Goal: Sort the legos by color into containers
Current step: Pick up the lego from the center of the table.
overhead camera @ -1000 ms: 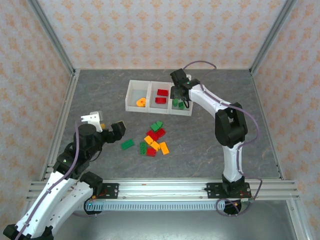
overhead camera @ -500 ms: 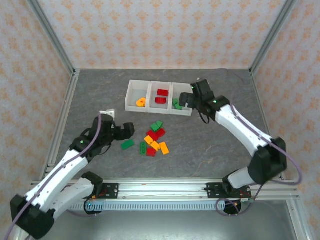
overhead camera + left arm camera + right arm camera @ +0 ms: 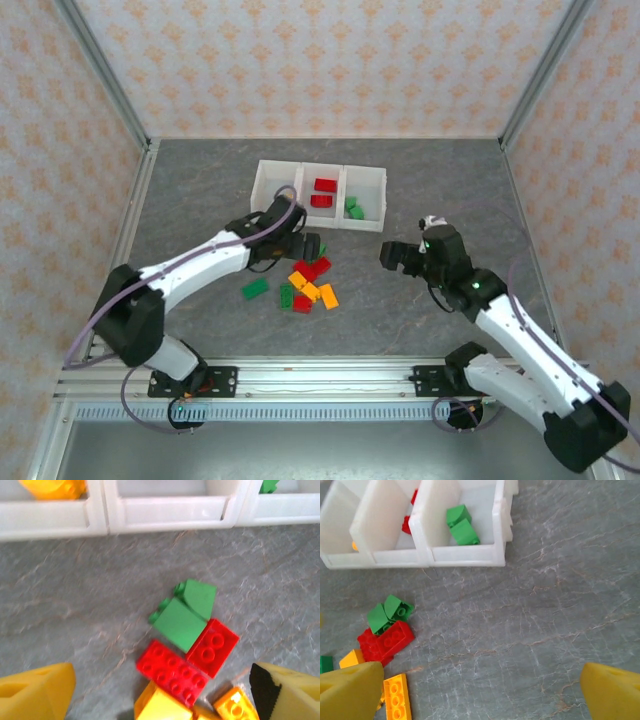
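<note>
The containers (image 3: 364,178), three joined white bins, stand at the back of the grey table. Red legos (image 3: 323,192) lie in the middle bin and green legos (image 3: 352,208) in the right one. An orange piece (image 3: 52,487) shows in the left bin. A loose pile of legos (image 3: 311,281) in red, green and orange lies in front of the bins. My left gripper (image 3: 308,247) hovers open over the pile's far end, its fingers astride a long red brick (image 3: 172,672) and orange bricks (image 3: 157,706). My right gripper (image 3: 388,255) hangs open over bare table to the right of the pile.
A single green brick (image 3: 254,288) lies left of the pile. Metal frame posts and patterned walls enclose the table. In the right wrist view, bare grey surface (image 3: 530,630) stretches from the pile (image 3: 385,637) to the right, below the containers (image 3: 462,556).
My left arm has swung from the table's left side across to the pile. My right arm has drawn back from the right bin to the table right of the pile.
</note>
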`<state>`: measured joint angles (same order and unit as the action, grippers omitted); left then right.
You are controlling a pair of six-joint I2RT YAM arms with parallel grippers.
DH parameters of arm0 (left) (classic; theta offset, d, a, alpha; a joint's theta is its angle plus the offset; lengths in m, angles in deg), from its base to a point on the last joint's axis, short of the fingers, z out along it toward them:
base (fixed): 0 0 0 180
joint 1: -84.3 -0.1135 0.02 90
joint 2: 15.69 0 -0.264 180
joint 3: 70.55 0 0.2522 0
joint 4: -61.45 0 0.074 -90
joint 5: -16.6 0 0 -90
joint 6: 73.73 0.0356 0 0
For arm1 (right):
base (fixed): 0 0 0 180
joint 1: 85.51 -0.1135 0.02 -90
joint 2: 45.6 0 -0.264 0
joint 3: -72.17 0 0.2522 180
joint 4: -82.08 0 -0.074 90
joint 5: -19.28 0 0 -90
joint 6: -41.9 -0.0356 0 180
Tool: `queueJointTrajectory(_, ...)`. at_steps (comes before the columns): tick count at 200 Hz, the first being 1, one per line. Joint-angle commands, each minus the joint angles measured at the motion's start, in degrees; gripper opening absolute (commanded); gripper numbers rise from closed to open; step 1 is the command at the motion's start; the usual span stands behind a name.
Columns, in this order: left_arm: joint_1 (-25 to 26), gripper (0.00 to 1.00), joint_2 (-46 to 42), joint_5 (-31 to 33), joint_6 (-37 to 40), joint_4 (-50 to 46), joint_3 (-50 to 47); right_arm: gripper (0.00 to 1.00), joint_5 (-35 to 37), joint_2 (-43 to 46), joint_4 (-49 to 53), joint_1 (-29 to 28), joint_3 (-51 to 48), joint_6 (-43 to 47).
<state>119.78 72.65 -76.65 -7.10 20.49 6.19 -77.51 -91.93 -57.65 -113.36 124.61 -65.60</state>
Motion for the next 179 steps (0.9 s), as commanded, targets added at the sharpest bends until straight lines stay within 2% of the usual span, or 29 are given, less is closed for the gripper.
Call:
queueJointTrajectory(1,1.11,0.87,5.25,2.02,3.8,-3.15,5.9,1.0,3.27,5.55,-3.3,0.0,-1.24,-1.68)
queueJointTrajectory(26,2.94,0.84,11.1,2.95,5.71,-4.33,11.08,1.0,3.08,6.67,-4.03,0.0,-2.1,-1.64)
queueJointTrajectory(63,3.45,0.78,17.75,4.73,7.79,-6.28,16.1,1.0,0.49,1.94,-3.91,0.0,-1.81,-1.14)
queueJointTrajectory(93,3.44,0.72,23.32,7.25,9.46,-8.1,18.52,1.0,1.47,-1.26,-3.74,0.0,-1.62,-0.96)
queueJointTrajectory(179,3.36,0.63,29.19,5.9,10.46,-7.42,20.58,1.0,2.22,-2.79,-3.43,0.02,-1.54,-1.0)
